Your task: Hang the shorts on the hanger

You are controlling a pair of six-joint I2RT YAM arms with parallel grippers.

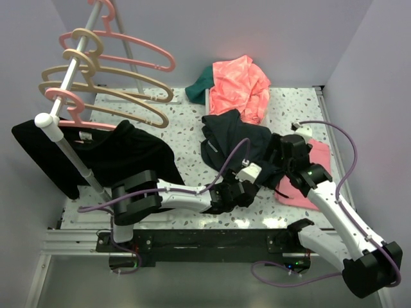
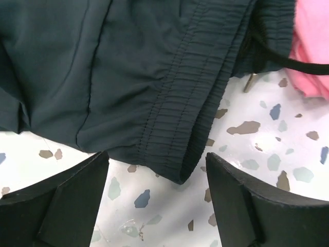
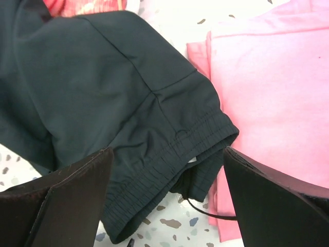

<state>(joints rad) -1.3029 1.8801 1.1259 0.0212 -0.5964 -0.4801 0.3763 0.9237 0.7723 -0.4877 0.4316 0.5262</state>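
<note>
The dark navy shorts (image 1: pixel 231 138) lie crumpled on the speckled table, mid-right. Their ribbed waistband shows in the left wrist view (image 2: pixel 169 123) and in the right wrist view (image 3: pixel 154 170), with a black drawstring hanging out. My left gripper (image 1: pixel 252 185) is open with the waistband's near edge between its fingers (image 2: pixel 241 206). My right gripper (image 1: pixel 282 154) is open over the waistband's right end, beside a pink cloth. Beige hangers (image 1: pixel 109 86) hang on the rack at the far left, with pink ones (image 1: pixel 122 48) among them.
A black T-shirt (image 1: pixel 90 154) hangs on a pink hanger on the rack at the left. A salmon garment (image 1: pixel 241 86) and a green cloth (image 1: pixel 200 83) lie at the back. A pink folded cloth (image 1: pixel 308 173) lies at the right, also in the right wrist view (image 3: pixel 272 92).
</note>
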